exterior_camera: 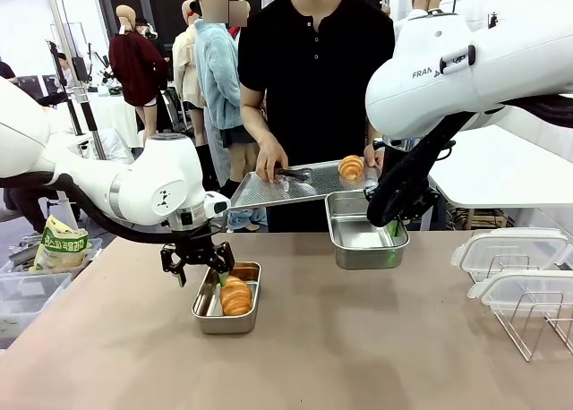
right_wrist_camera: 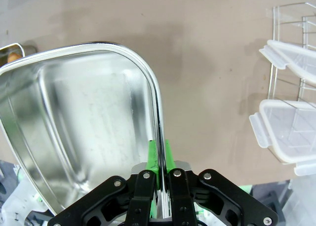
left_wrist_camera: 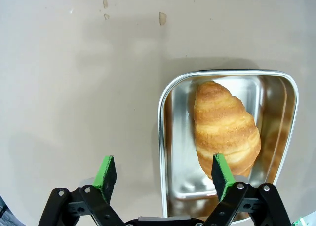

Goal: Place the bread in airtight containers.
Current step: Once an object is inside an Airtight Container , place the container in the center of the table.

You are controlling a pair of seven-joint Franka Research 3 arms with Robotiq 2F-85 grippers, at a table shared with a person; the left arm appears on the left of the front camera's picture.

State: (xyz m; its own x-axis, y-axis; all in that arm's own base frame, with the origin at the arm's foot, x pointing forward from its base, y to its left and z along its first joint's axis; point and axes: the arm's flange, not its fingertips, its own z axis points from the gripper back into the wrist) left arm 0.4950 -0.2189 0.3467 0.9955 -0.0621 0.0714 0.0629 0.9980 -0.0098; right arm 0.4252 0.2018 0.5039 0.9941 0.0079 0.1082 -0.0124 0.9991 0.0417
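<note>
Tan surface (exterior_camera: 376, 347): left tool (exterior_camera: 200, 269) spread wide, empty, over the filled tub (exterior_camera: 224, 324); right tool (right_wrist_camera: 159, 154) nips the empty tub (exterior_camera: 367, 258) by its rim. The croissant (exterior_camera: 351, 166) at its twelve o'clock: likely light, flaky; grip mid-body.

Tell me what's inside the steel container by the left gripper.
One croissant lies inside the container, bare steel floor around it. The floor under the croissant is covered, and a finger of the left gripper hides one corner.

Dark letters "FRAN" stand on the white shell of the right arm (exterior_camera: 466, 65)
</note>
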